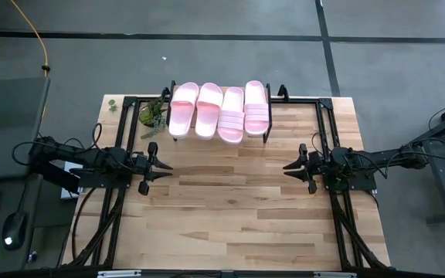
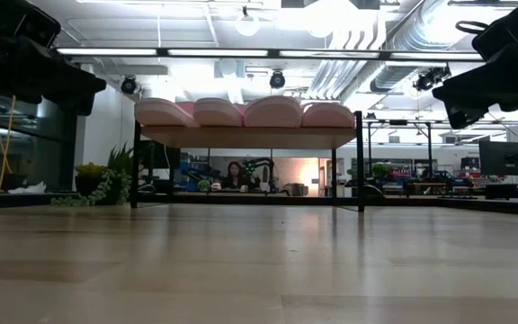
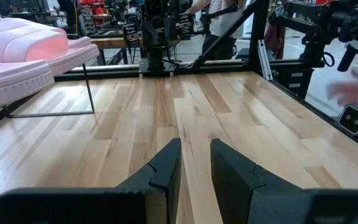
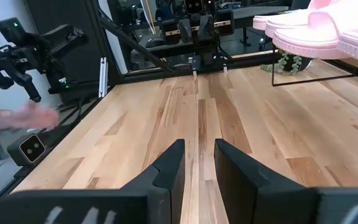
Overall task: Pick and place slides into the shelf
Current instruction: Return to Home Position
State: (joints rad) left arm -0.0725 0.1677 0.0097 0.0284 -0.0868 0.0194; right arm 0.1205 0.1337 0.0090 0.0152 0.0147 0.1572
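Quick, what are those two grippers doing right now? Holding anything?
Left gripper: open, holding nothing.
Right gripper: open, holding nothing.

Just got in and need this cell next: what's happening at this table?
Nothing is being handled right now. All four pink slides lie side by side on top of the shelf at the table's far edge. The left gripper and right gripper hang above bare table at its two sides, facing each other, fingers open and empty.
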